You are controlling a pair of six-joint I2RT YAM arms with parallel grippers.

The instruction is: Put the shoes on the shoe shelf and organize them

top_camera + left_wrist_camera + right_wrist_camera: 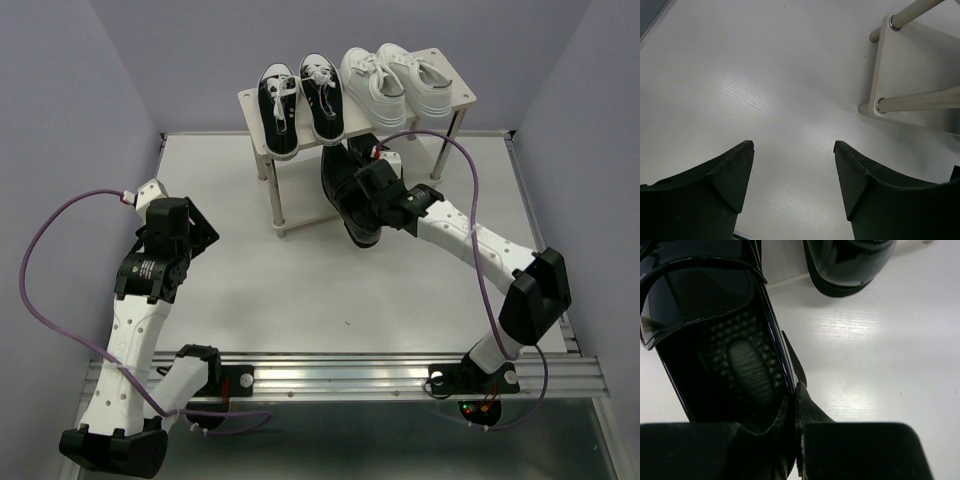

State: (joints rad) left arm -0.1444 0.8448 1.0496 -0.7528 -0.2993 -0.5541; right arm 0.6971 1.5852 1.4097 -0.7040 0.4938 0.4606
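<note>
Top view: your right arm reaches to the front of the shoe shelf (252, 105), with a glossy black loafer (352, 212) at its tip. You cannot tell here whether the sole touches the counter (280, 290). The shelf's top board carries the black canvas sneakers (278, 110) on the left and the white sneakers (372, 78) on the right, side by side.

Right wrist view shows the grip that the top view hides. The right jaws are pressed together on the side wall of the loafer (740, 355) at its opening, one jaw inside the shoe and one outside. The studded insole is in plain sight. A second loafer (850, 262) lies beyond, apart from the held one, and only this view shows it clearly.

Left wrist view: the left jaws are spread wide over the counter (740, 75) with nothing between them. The lower board of the shelf (910, 60) and two metal legs sit at upper right.

Writing: small white print on the left arm's black joint (150, 268), too small to read.
</note>
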